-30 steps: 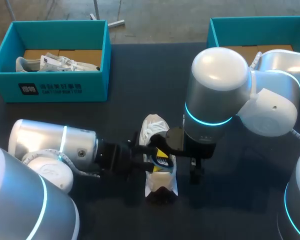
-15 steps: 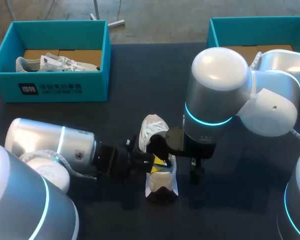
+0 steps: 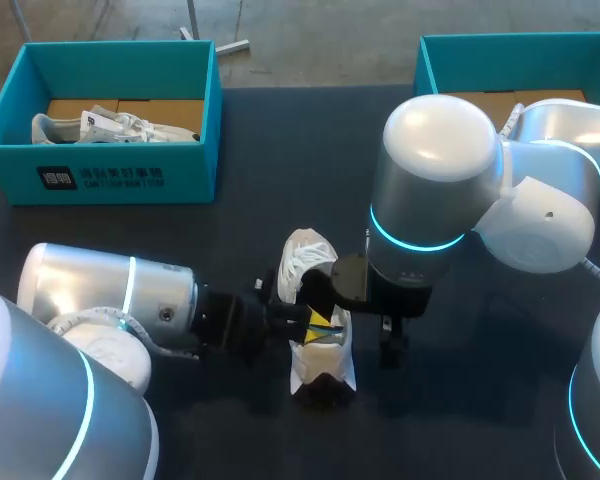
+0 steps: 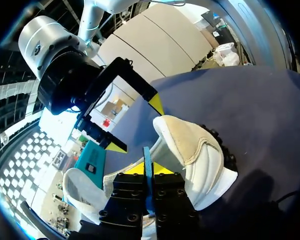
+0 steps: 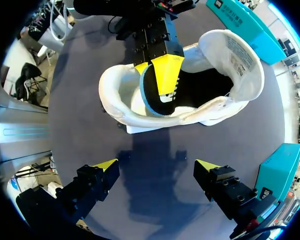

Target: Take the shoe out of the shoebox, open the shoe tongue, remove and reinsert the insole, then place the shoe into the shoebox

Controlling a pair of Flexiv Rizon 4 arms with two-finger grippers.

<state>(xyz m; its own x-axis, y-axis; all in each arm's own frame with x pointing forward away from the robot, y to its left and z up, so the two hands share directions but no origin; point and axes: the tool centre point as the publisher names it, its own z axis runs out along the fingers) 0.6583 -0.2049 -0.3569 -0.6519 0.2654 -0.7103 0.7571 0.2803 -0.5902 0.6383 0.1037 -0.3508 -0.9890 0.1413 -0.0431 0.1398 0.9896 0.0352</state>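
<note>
A dark counter (image 3: 230,230) is spanned by the left arm (image 3: 110,295), laid low along it, and the right arm (image 3: 440,170), hung above its middle. Two teal boxes are set at the far edge. A second shoe (image 3: 110,125) is seen in the left box (image 3: 120,178), and the right box (image 3: 435,70) is largely hidden by the right arm. The shoe (image 3: 308,252) is stood on the counter between the arms, well apart from both boxes, with its tongue (image 5: 237,55) folded out toward the toe. The blue-edged insole (image 4: 147,162) is bowed up inside the shoe's opening and is clamped edge-on by the fingers of the left gripper (image 4: 148,172), which are pressed together on it. The fingers of the right gripper (image 5: 156,165) are spread wide just beside the shoe, and nothing is held between them.

The insole step is judged to be in hand, but whether the insole is being drawn out or fed back cannot be told. The shoe would best be pinned by the right fingers first, since otherwise it is likely to be dragged along. The insole should be led along the shoe's length, untwisted, with the tongue kept clear.

White print is borne on the left box's front and small print on the tongue's underside. Neither is read out.
</note>
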